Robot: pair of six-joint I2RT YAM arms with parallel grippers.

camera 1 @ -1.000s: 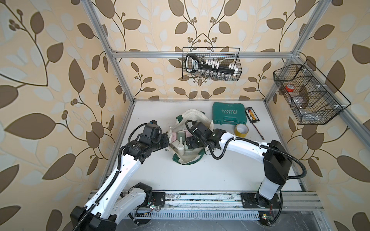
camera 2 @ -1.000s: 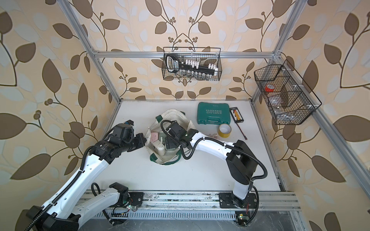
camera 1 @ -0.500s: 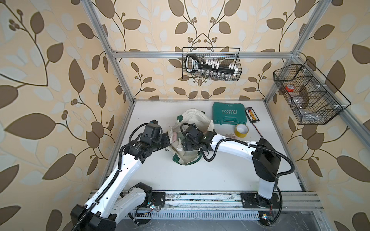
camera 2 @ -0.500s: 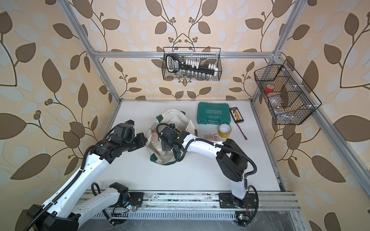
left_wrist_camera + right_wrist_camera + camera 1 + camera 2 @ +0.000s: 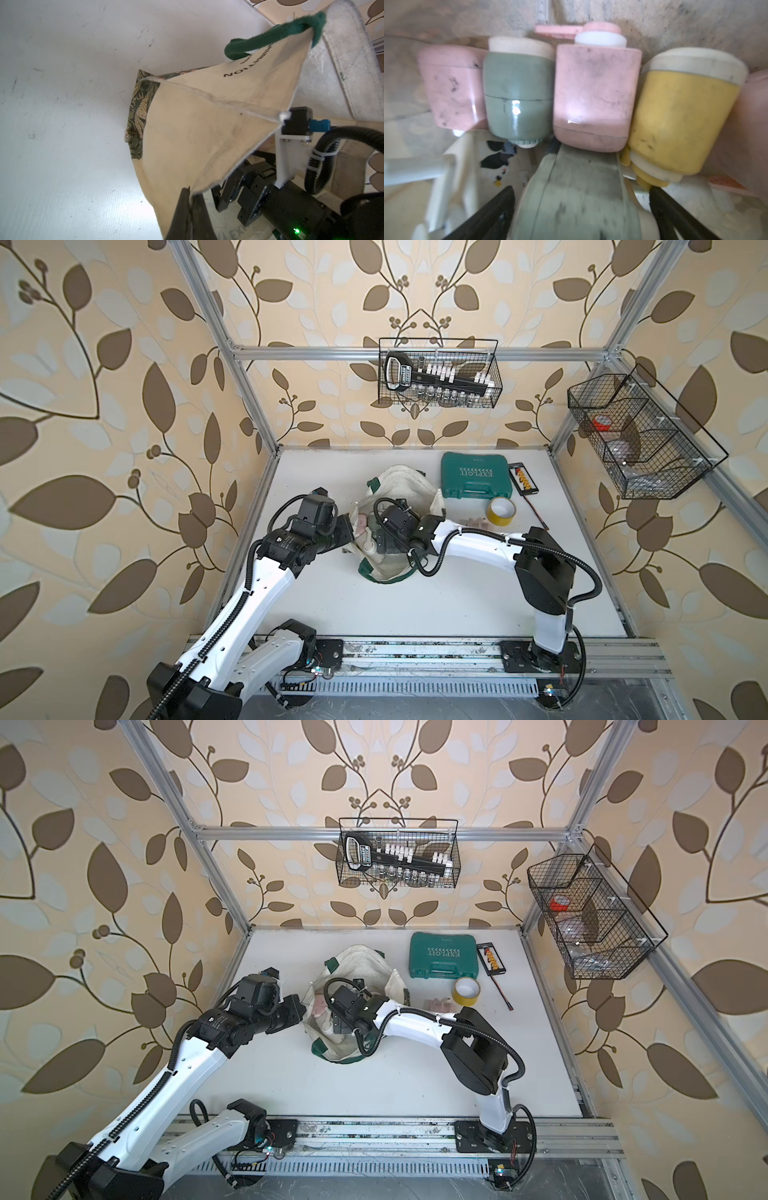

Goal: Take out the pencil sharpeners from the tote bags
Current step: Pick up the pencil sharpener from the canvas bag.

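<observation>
Two black fingers (image 5: 500, 207) of the right gripper (image 5: 581, 193) stand wide astride a sage sharpener (image 5: 571, 207) inside the tote bag (image 5: 197, 124), mid-table. They should sink lower and centre on it before closing. The left gripper (image 5: 190, 197) pinches the bag's rim, holding it open. A pink sharpener (image 5: 593, 97) and a yellow sharpener (image 5: 679, 120) crowd behind.

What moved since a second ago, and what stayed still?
The right gripper slid deeper into the tote bag, toward the left gripper. Its open fingers now straddle a green sharpener without gripping it. The left gripper stayed shut on the bag's rim. The tool case and tape roll did not move.
</observation>
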